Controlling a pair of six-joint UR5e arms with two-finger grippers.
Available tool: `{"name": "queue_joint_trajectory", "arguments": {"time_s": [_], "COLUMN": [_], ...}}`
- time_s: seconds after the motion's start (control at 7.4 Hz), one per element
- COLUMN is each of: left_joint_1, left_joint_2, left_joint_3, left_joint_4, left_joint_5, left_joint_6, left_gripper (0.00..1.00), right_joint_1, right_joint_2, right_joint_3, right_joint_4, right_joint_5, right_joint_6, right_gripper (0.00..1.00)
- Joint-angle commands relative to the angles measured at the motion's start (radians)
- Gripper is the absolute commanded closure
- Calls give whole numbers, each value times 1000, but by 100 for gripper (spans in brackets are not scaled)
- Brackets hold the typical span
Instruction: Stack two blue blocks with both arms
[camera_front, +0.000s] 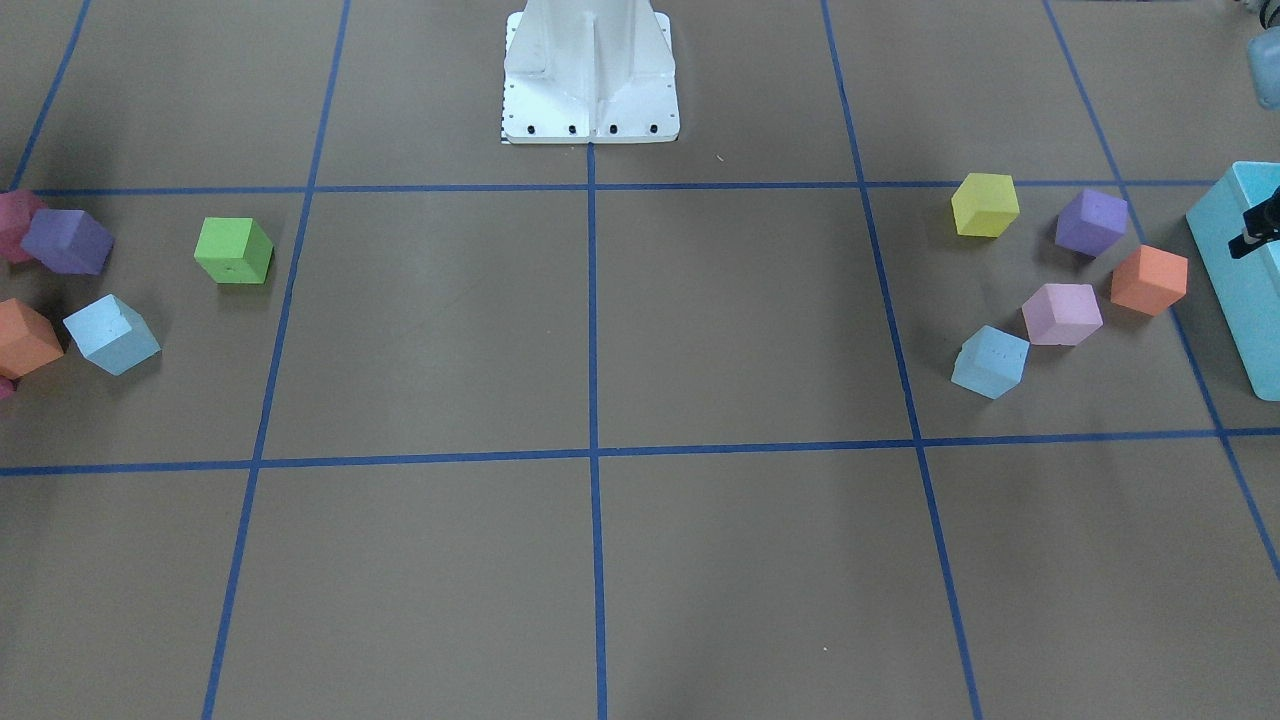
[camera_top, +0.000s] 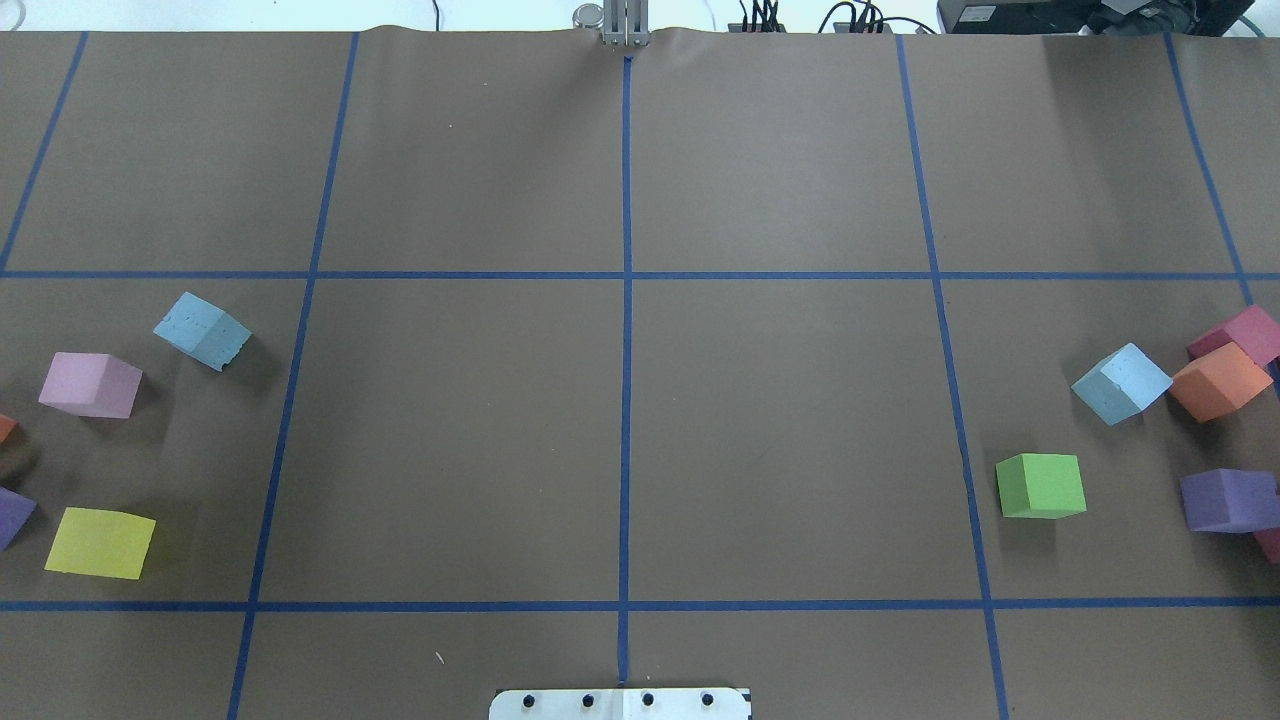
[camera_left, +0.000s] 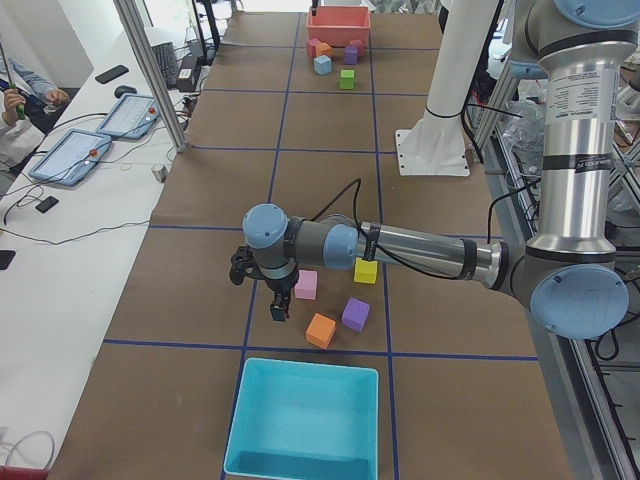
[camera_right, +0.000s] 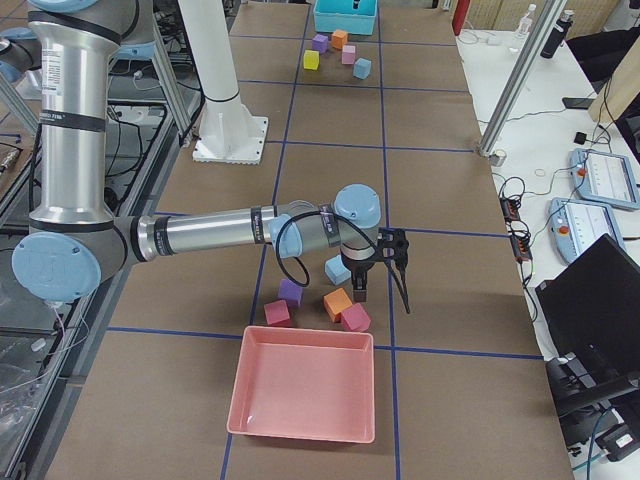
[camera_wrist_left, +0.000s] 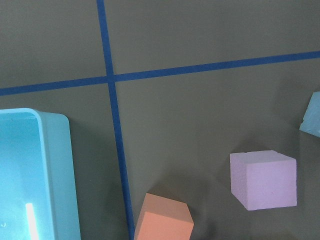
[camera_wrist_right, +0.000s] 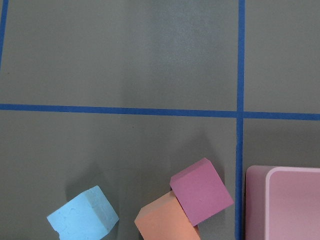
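One pale blue block (camera_top: 202, 331) lies on my left side, beside a pink cube (camera_top: 90, 385); it also shows in the front view (camera_front: 990, 362) and at the right edge of the left wrist view (camera_wrist_left: 312, 116). The other blue block (camera_top: 1120, 383) lies on my right side against an orange cube (camera_top: 1220, 381); it also shows in the right wrist view (camera_wrist_right: 82, 220). My left gripper (camera_left: 280, 308) hangs above the left cluster. My right gripper (camera_right: 380, 285) hangs above the right cluster. No fingers show in either wrist view, so I cannot tell whether they are open or shut.
A turquoise box (camera_front: 1240, 280) stands at my left table end and a pink tray (camera_wrist_right: 287, 200) at my right end. Yellow (camera_top: 100, 542), purple (camera_front: 1090, 222) and orange (camera_front: 1148, 280) cubes lie left; green (camera_top: 1040, 486), purple (camera_top: 1228, 500) and magenta (camera_top: 1245, 332) cubes lie right. The white pedestal (camera_front: 590, 70) stands mid-back.
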Motion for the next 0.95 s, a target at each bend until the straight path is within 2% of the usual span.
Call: {"name": "queue_joint_trajectory", "arguments": {"time_s": [0.0, 0.14, 0.27, 0.41, 0.54, 0.68, 0.81], "left_joint_1": [1, 3, 6, 10, 19, 76, 149], "left_joint_2": [-2, -18, -52, -67, -107, -120, -144], "left_joint_3": [-1, -4, -13, -24, -22, -33, -34], "left_joint_4": [1, 2, 1, 4, 2, -13, -36], "left_joint_5": [-2, -5, -7, -8, -22, -25, -24], "left_joint_6": [-2, -29, -134, -161, -229, -292, -369], "left_gripper": [1, 1, 1, 1, 1, 1, 1], "right_joint_1": [0, 0, -8, -20, -40, -70, -105], "right_joint_2": [5, 10, 11, 90, 85, 68, 65], "right_joint_3": [9, -3, -11, -5, -11, -7, -7], "right_joint_4": [14, 20, 21, 32, 25, 35, 58], "right_joint_5": [-31, -25, -37, -45, -19, 34, 35], "right_joint_6": [-14, -11, -3, -5, -2, 3, -5], "right_gripper": [0, 0, 0, 0, 0, 0, 0]}}
